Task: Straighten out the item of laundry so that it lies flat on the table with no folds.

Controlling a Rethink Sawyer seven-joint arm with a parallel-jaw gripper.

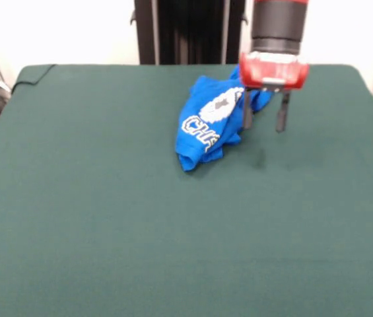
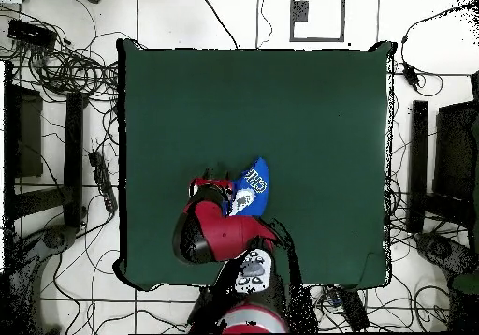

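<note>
We see the small bright blue cotton T-shirt (image 1: 207, 123) lying crumpled on the dark green felt-covered tabletop (image 1: 107, 218), towards the far side and somewhat right of centre in the front view. Its white-and-grey pixelated graphic and part of its white outlined block lettering face upward, but the cloth is bunched into a narrow, slanting heap with several overlapping folds, so the lettering is cut short by a fold. In the overhead view the same garment (image 2: 254, 186) appears as a thin blue crescent, largely hidden beneath the red and black arm.

The gripper (image 1: 264, 111) hangs from the red wrist at the garment's right edge, its two dark fingers (image 1: 282, 113) spread apart and holding nothing. The left finger is seen against the blue cloth; the right one stands over bare felt. The tips do not touch the tabletop: a faint shadow below them suggests that they are raised above it.

We do not judge this placement to be a grasp: the open gripper is in the air beside the shirt, not set to pinch an outer edge, from which the folds can be drawn outward. The task appears to us far from complete, since no part of the shirt yet lies flat. The chief risk, in our view, is catching several layers at once.
</note>
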